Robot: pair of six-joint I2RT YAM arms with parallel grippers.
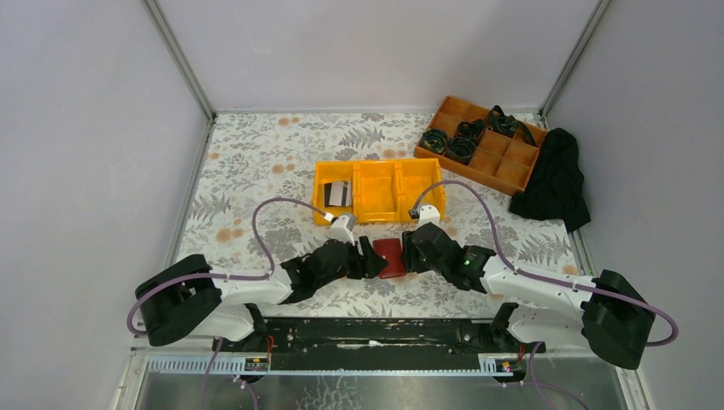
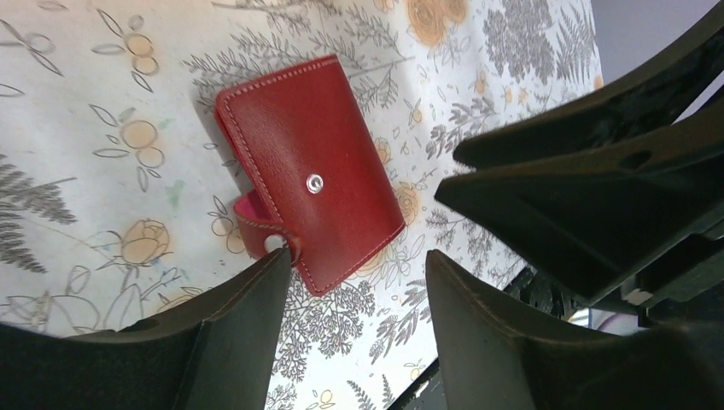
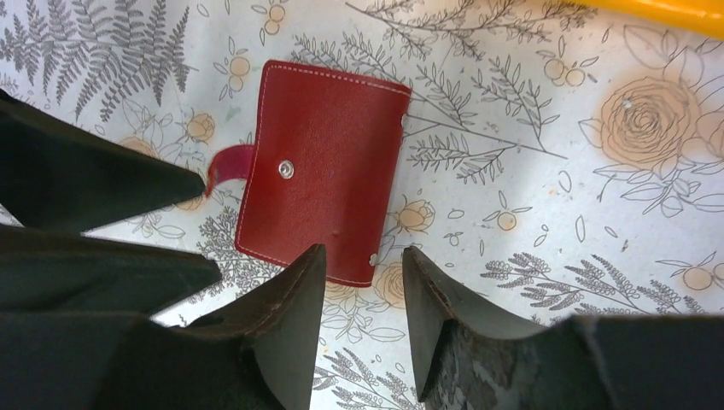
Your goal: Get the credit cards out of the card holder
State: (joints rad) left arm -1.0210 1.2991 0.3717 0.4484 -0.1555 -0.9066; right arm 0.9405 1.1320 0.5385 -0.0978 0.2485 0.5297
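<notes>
Tablecloth-covered table (image 1: pixel 256 154), floral, under everything. Upper right: orange tray (image 1: pixel 518 168) holding black coils (image 1: pixel 448 143), black cloth (image 1: pixel 555 184) beside it. Centre: yellow bin (image 1: pixel 376 188), credit cards (image 1: pixel 338 195) in left compartment. Just below: card holder (image 1: pixel 391 256), closed, flat between left gripper (image 2: pixel 354 265) and right gripper (image 3: pixel 363 256), both spread.

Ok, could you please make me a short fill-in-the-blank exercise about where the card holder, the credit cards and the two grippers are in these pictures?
1. The red card holder lies on the table, ___ the left gripper and the right gripper.
2. Both grippers have their jaws ___ and hold nothing.
3. In the top view, the credit cards lie in the ___ compartment of the yellow bin.

Missing words: between; open; left.
</notes>
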